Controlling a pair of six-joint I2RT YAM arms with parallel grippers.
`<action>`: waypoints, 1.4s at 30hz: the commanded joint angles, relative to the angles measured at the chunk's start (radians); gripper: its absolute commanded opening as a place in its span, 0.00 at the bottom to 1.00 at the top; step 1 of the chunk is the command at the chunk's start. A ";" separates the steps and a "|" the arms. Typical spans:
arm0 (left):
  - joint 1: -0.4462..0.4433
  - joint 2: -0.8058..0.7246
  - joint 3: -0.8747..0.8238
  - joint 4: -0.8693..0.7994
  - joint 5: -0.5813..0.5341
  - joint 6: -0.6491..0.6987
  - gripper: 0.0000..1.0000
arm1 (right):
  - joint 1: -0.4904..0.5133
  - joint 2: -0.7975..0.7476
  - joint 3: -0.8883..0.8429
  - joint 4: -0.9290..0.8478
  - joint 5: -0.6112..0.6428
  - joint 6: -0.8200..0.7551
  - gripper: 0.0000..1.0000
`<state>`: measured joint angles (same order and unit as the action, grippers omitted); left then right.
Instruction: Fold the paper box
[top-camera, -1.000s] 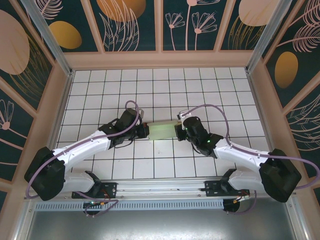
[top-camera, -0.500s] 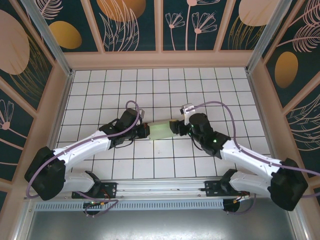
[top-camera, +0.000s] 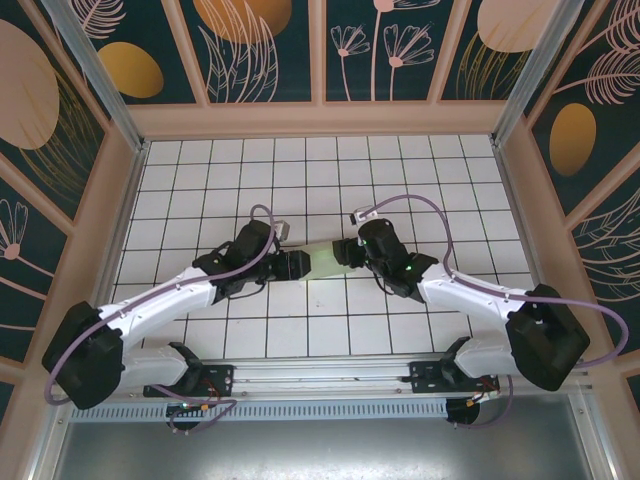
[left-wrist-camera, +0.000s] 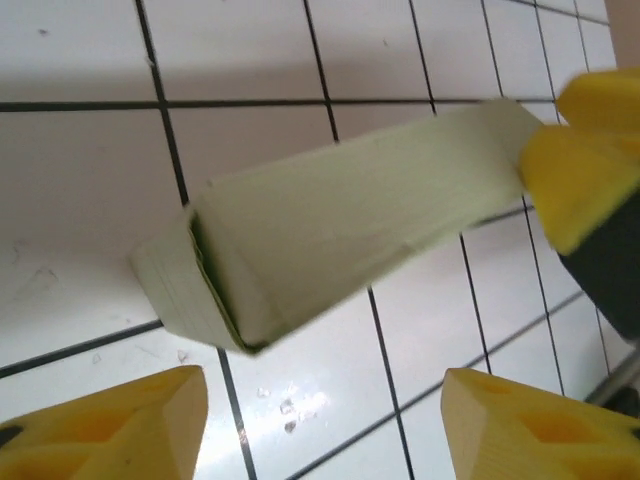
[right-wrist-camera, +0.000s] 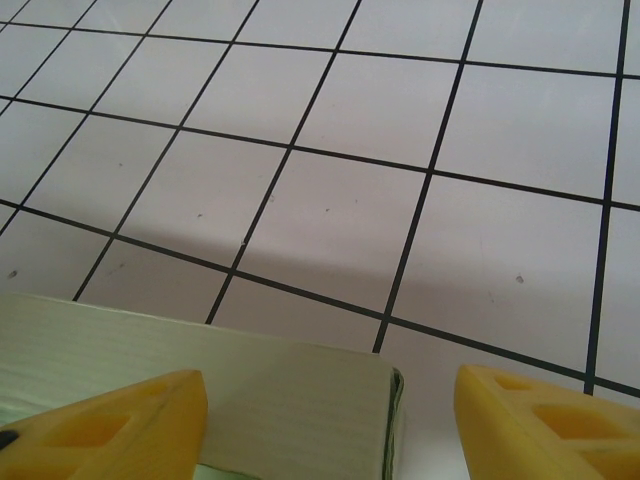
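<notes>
Spread wide: left pincer (left-wrist-camera: 320, 400) and right pincer (right-wrist-camera: 330, 400).

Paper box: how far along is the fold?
Done: the paper box is formed into a long rectangular box lying on the tiles. In hand: nothing gripped; the left tool is open short of its near end, the right tool open astride the far end. Left: the near end flap gapes, so it likely needs tucking; far end unclear.

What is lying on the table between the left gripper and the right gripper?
The paper box lies there, one end toward the left gripper and the other toward the right gripper. The top external view shows this.
</notes>
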<state>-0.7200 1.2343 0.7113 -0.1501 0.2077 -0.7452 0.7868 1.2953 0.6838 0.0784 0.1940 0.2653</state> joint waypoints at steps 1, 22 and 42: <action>-0.004 -0.061 -0.022 0.066 0.065 -0.025 0.81 | -0.003 0.017 0.001 0.006 0.022 0.025 0.67; -0.001 0.084 -0.017 0.074 -0.219 -0.154 0.62 | -0.003 0.000 -0.021 0.021 0.012 0.017 0.66; -0.001 0.151 -0.091 0.162 -0.148 -0.174 0.35 | -0.178 -0.063 -0.141 0.132 -0.321 0.148 0.56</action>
<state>-0.7200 1.3468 0.6559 0.0795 0.0483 -0.9295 0.6189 1.2137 0.5632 0.1638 -0.0673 0.3786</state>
